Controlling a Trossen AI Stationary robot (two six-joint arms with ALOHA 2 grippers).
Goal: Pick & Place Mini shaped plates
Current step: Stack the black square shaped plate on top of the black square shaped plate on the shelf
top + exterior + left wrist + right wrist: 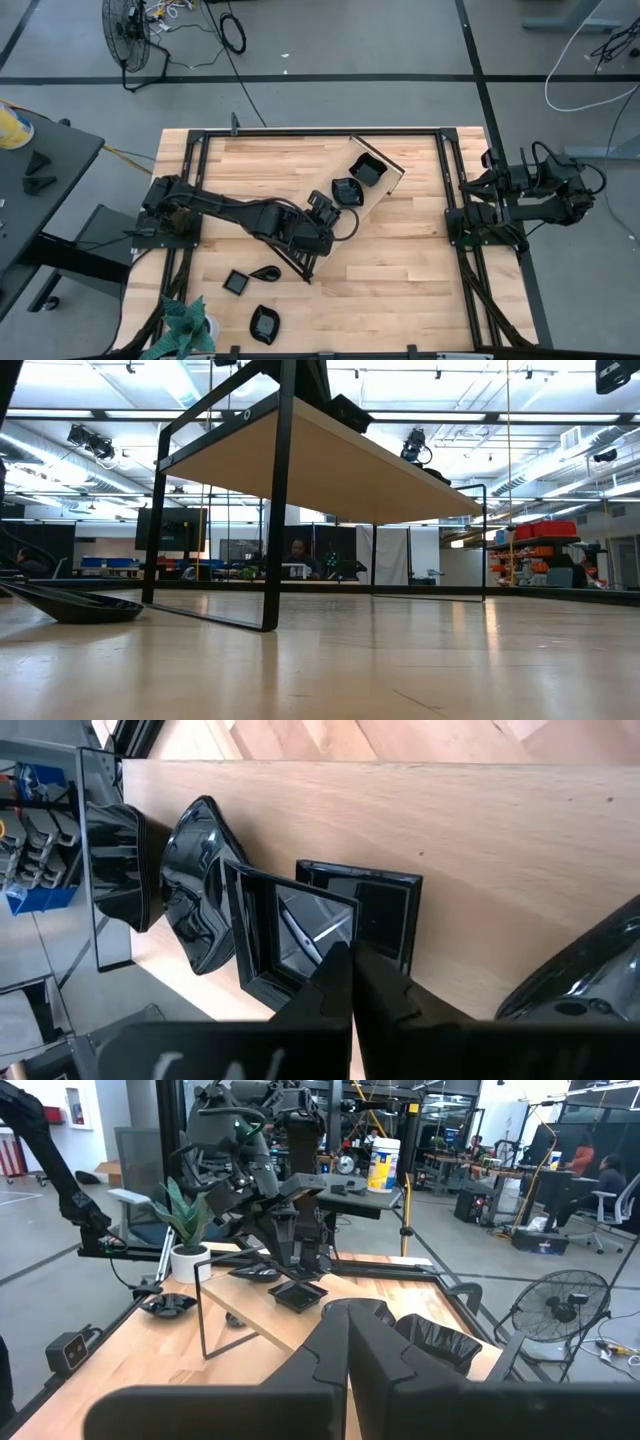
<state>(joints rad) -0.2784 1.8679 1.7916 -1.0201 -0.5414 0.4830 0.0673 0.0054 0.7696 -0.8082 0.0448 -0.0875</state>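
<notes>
1. Long light-wood shelf standing slantwise on wire legs over the middle of the desk (400, 260).
2. Left hand (350, 978) reached over the middle of the shelf, fingers pressed together with no gap, tips at the rim of a square plate (285, 935) on the shelf; cannot tell whether that rim is actually pinched.
3. Second square plate (375, 905) just beside the first, also on the shelf.
4. Further along the shelf, towards its far end: a wavy-rimmed plate (345, 190), then a deep squarish plate (367, 171) near the black end.
5. Off the shelf, on the desk past its near end: a small square plate (236, 282) and a teardrop plate (266, 273) close together, and a rounded plate (263, 324) further off towards the desk edge.
6. Potted plant (185, 325) at the desk corner, beyond those loose plates as seen from the shelf.
7. Right hand (348, 1330) parked at the desk edge well apart from the shelf, fingers closed together, nothing between them.
</notes>
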